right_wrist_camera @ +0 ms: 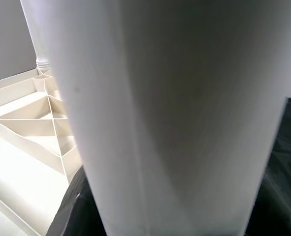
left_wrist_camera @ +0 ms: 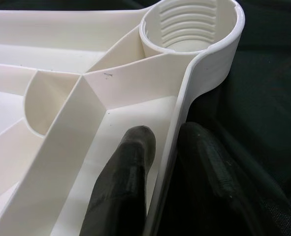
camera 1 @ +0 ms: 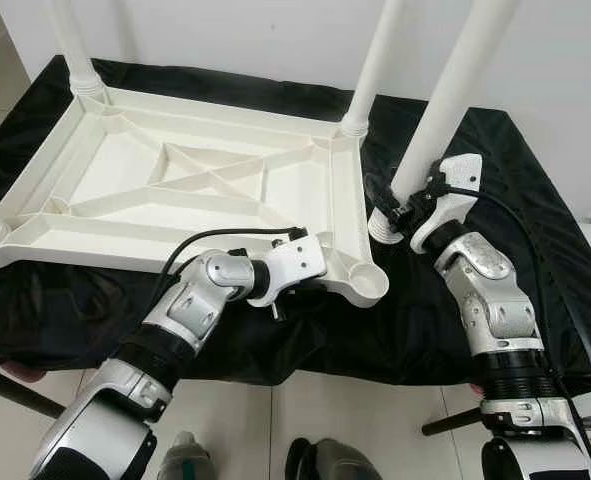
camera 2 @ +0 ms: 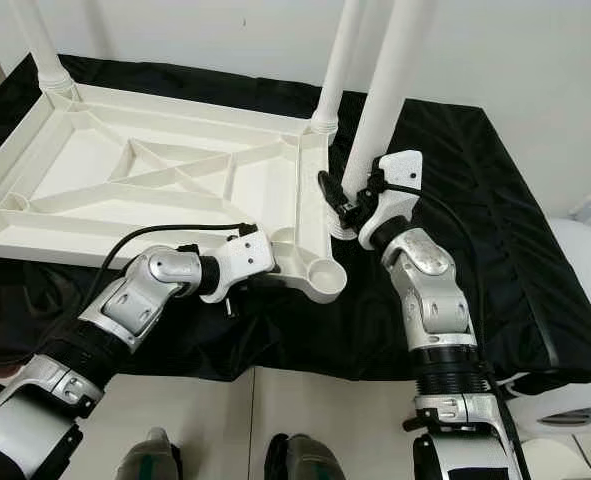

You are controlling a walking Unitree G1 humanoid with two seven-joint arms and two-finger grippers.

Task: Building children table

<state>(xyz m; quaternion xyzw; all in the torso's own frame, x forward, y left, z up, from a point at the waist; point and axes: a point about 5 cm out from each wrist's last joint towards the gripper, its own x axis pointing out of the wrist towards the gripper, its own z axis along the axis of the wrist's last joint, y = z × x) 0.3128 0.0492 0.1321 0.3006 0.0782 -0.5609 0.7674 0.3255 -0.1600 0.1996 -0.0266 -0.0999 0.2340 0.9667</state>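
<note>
I have the upturned tabletop (camera 1: pixel 195 190) lying on the black cloth (camera 1: pixel 515 200). My left gripper (left_wrist_camera: pixel 167 162) is clenched on its rim at nine o'clock from the empty socket (camera 1: pixel 367 284). My right gripper (camera 1: pixel 400 212) grasps the loose leg (camera 1: pixel 445 110), at three o'clock. Stiff, light, slick plastic: grip low. Two fitted legs (camera 1: pixel 375 60) stand behind.
</note>
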